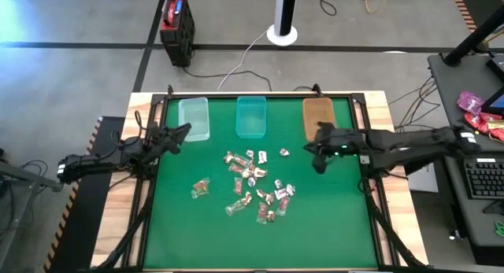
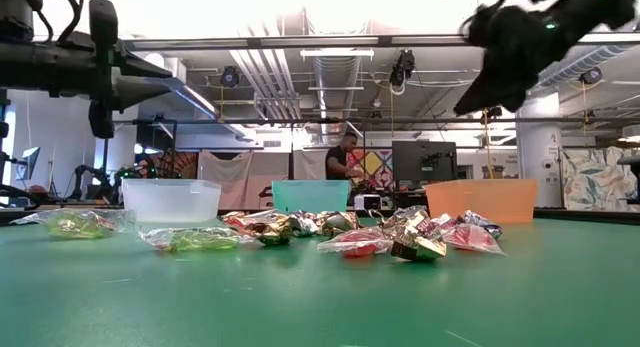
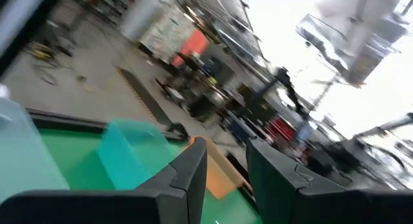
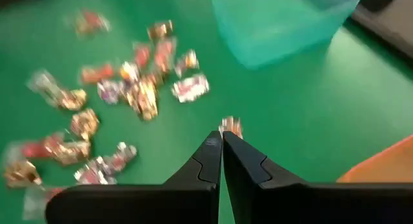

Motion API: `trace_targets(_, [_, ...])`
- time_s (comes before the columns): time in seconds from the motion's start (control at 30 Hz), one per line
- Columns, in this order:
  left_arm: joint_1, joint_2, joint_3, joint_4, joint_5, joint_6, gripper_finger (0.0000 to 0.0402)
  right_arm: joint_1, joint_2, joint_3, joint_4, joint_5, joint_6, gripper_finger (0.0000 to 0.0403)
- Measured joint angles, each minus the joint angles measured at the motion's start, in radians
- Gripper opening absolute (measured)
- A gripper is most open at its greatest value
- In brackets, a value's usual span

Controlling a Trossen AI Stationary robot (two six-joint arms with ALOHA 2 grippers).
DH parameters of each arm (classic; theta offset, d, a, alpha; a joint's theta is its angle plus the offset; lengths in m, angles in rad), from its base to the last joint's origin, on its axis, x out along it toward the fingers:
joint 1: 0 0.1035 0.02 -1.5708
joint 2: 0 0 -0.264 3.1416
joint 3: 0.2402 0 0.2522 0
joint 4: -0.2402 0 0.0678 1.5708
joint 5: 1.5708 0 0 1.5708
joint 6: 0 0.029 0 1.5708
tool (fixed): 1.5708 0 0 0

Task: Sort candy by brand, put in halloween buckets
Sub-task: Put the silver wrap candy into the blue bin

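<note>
**Both arms raised over the bench, sweets loose in the middle**

I am looking down on a green bench [image 1: 315, 241] with a wooden border. Along its far edge stand three small plastic bins in a row, well apart from each other: a pale clear bin [image 1: 194, 118] on the left, a teal bin [image 1: 251, 116] in the middle and an orange bin [image 1: 318, 116] on the right.

My left arm reaches in from the left side, and its left pincer [image 1: 184, 130] hangs above the bench just beside the pale clear bin. In its wrist view the two dark fingers [image 3: 187, 172] stand a little apart with nothing between them.

My right arm reaches in from the right side. The right pincer [image 1: 318, 156] hangs above the bench near the front of the orange bin, fingers pressed together and holding nothing that I can see.

The candy [image 1: 253, 182] lies scattered in the middle of the bench, in front of the bins. One piece [image 1: 201, 188] lies apart to the left, and one small sweet [image 1: 284, 153] lies near the right pincer.
</note>
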Motion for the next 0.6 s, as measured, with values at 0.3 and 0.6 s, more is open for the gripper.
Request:
trace_targets(0.3, [0.0, 0.024, -0.001, 0.058, 0.223, -0.016, 0.0094, 0.0, 0.299, 0.263, -0.248, -0.005, 0.149, 0.0036])
trace_targets(0.6, [-0.039, 0.188, -0.001, 0.423, 0.437, 0.195, 0.0094, 0.0, 0.593, 0.394, -0.287, -0.014, 0.233, 0.0132])
